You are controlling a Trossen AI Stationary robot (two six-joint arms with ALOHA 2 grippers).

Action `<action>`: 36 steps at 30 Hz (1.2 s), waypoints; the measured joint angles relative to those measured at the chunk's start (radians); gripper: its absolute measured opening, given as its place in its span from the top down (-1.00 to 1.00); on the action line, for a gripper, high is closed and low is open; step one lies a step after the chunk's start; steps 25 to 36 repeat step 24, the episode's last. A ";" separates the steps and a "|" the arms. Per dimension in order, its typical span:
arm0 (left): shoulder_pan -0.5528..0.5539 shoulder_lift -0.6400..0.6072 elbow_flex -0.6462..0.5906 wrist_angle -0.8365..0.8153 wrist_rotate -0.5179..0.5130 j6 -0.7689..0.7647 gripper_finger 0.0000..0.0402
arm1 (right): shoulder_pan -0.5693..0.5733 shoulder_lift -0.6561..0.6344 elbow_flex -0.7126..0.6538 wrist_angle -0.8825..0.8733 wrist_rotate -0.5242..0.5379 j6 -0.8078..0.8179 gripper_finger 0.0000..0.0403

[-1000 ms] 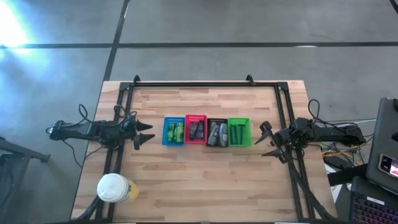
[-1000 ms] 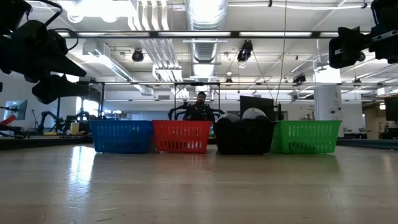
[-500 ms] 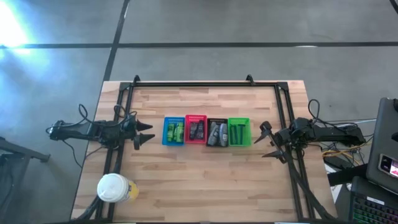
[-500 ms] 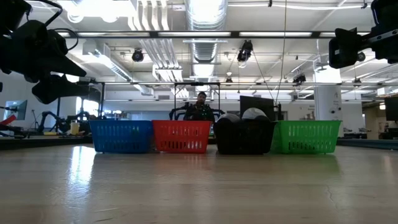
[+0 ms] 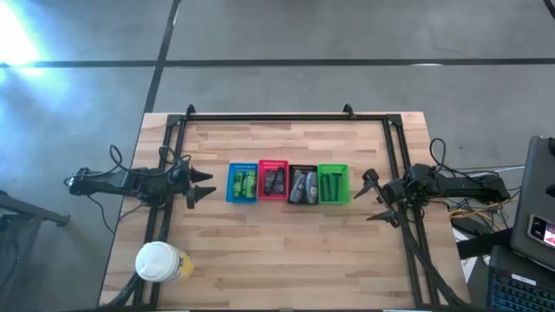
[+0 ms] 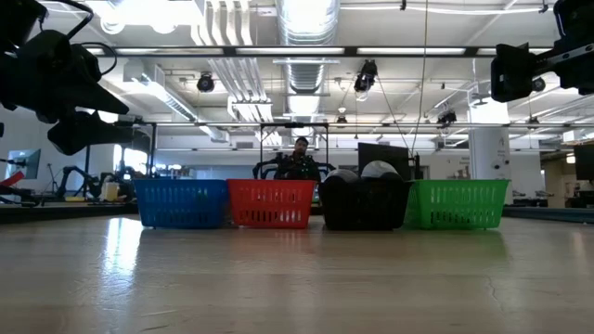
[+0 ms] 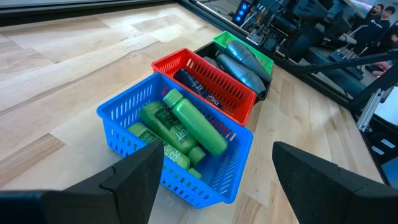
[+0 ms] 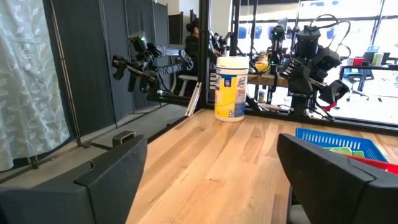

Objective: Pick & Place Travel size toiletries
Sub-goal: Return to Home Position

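Four slotted baskets stand in a row at the table's middle: blue (image 5: pixel 242 183), red (image 5: pixel 273 182), black (image 5: pixel 303 185), green (image 5: pixel 333 184). The travel size toiletries lie inside them: bright green bottles (image 7: pixel 186 121) in the blue one, dark packets (image 7: pixel 198 87) in the red, grey tubes (image 7: pixel 241 62) in the black, dark green sticks (image 5: pixel 334 185) in the green. My left gripper (image 5: pixel 211 184) hovers open left of the blue basket, tipped down toward it (image 7: pixel 216 149). My right gripper (image 5: pixel 368 196) hovers open right of the green basket (image 8: pixel 211 140), pointing level.
A white-lidded canister with a yellow label (image 5: pixel 159 262) stands at the table's near left corner. A dark frame (image 5: pixel 269 115) runs along the far edge and both sides. Bare wood lies in front of and behind the baskets. A person (image 6: pixel 299 160) sits in the room behind.
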 joint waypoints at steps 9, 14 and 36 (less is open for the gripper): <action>0.000 0.000 0.000 0.000 0.000 0.000 -0.52 | 0.000 0.000 0.000 0.000 0.000 0.000 -0.73; 0.000 0.000 0.000 0.000 0.000 0.000 -0.52 | 0.000 0.000 0.000 0.000 0.000 0.000 -0.65; 0.000 0.000 0.000 0.000 0.000 0.000 -0.52 | 0.000 0.000 0.000 0.000 0.000 0.000 -0.67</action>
